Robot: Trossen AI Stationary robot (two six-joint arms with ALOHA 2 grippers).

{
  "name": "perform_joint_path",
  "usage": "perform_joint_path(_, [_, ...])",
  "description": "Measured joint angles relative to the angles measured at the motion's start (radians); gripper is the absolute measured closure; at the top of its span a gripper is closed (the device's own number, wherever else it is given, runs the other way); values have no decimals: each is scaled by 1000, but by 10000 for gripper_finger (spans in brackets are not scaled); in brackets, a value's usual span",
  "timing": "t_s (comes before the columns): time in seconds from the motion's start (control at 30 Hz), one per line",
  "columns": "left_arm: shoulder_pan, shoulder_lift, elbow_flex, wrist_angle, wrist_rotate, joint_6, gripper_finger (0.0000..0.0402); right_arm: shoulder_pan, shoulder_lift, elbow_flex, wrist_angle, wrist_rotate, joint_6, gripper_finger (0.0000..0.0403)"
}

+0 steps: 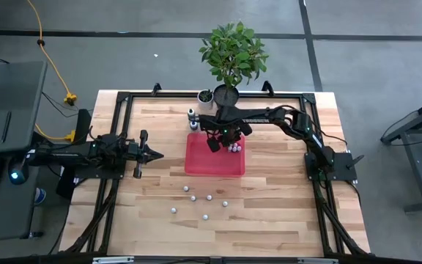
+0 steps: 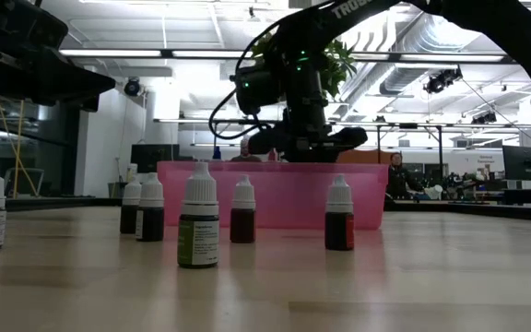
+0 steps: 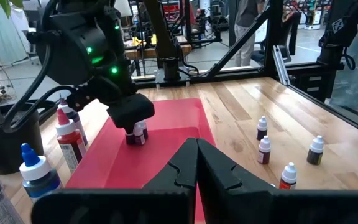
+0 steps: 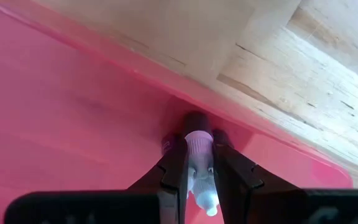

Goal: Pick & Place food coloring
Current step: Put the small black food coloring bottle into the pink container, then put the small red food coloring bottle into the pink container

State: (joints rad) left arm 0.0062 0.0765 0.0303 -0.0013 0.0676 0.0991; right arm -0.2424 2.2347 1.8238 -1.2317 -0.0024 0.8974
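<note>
**benchwatcher:** Right gripper (image 4: 197, 171) is clamped on a food coloring bottle (image 4: 199, 163), pinching it by the cap, down inside the red tray (image 1: 215, 165). Looks light, hard and slick, so I'd say the cap is the spot.

**tablelurker:** Wrist cam shows that pinch; overhead shows six bottles (image 1: 209, 197) waiting on the table. Left gripper (image 1: 152, 155) sits parked, fingers together.

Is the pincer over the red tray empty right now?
No, the right pincer is closed on a small food coloring bottle, held just above the floor of the red tray.
</note>
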Motion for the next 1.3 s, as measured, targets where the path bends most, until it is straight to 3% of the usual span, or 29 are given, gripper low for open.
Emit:
perform_joint_path(0.53, [0, 0, 0, 0, 0, 0, 401, -6, -5, -4, 7, 4, -46, 340])
perform_joint_path(1.3, [0, 0, 0, 0, 0, 0, 401, -8, -43, -7, 2, 66, -51, 267])
